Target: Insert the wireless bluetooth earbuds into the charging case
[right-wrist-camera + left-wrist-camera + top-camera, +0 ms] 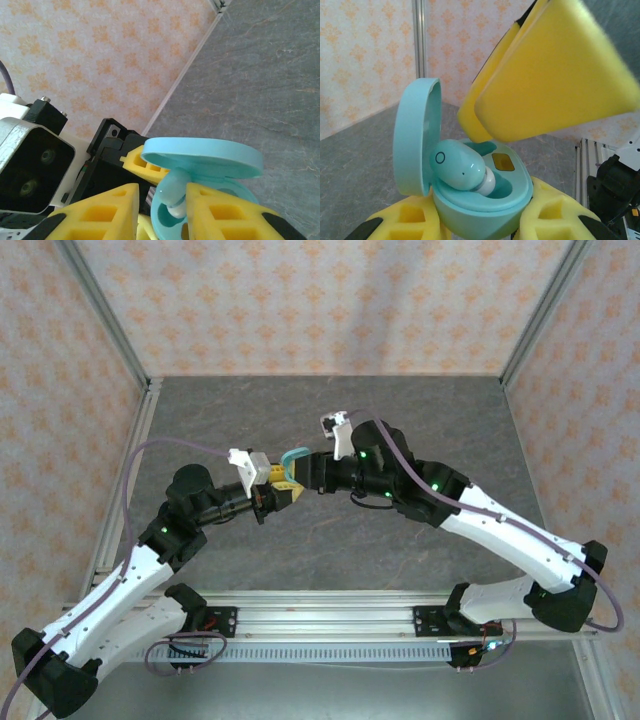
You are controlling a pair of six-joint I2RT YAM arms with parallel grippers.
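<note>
My left pincer [282,496] clamps the charging case [485,212]; whether my right pincer [162,189] grips, I cannot tell. The earbud [460,167] looks light and slippery: pinch its rounded flanks.

Charging case [480,215] underside off the lower edge; earbud [172,186] partly behind right pincer fingers [220,212].

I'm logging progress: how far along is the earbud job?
Done: the case is open and clamped in the left gripper. In hand: one bud lies tilted in a well, not seated, between the fingers of the right gripper; whether they grip it is unclear. To do: press it home and fill the other well, which looks empty.
</note>
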